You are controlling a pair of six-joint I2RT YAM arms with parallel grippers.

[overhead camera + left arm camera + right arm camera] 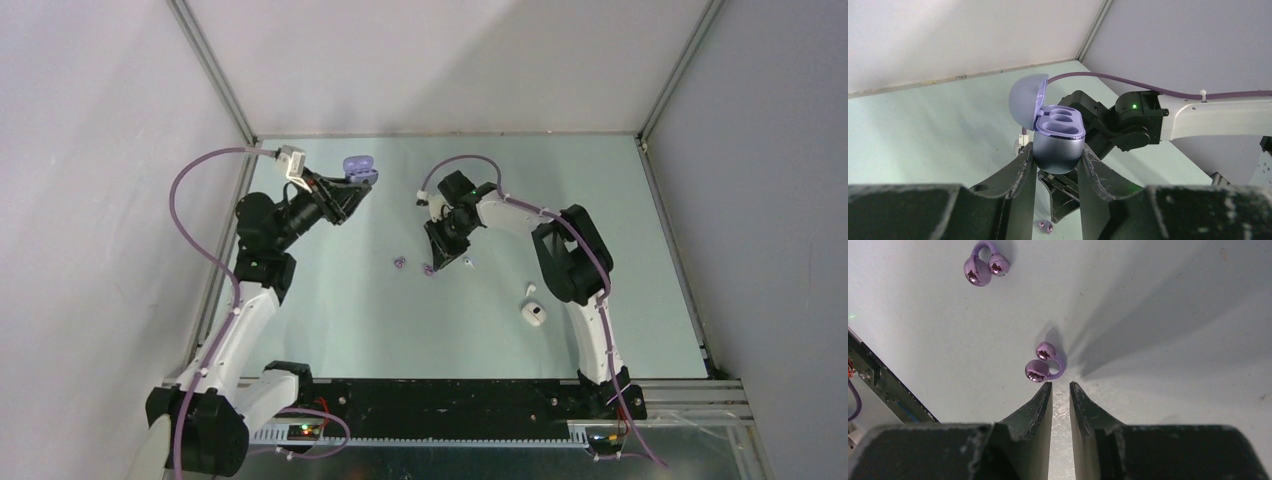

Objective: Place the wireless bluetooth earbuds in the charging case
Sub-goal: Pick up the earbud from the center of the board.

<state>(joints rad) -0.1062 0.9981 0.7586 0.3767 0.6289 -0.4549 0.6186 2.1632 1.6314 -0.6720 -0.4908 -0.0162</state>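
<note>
My left gripper [352, 186] [1056, 149] is shut on the pale purple charging case [358, 165] [1058, 145] and holds it up above the table's far left. The case's lid stands open and both wells show bare. Two purple earbuds lie on the table's middle: one [400, 263] [984, 265] [1046, 227] farther left, the other [430, 269] [1044, 365] just beyond the tips of my right gripper [433, 262] [1061, 385]. That gripper points down at the table, its jaws a narrow gap apart with nothing between them.
A small white earbud [530, 289] and a white case [535, 314] lie right of centre, near the right arm's elbow. Another tiny white piece [467, 262] sits just right of my right gripper. Metal frame posts and walls border the pale green table [620, 300].
</note>
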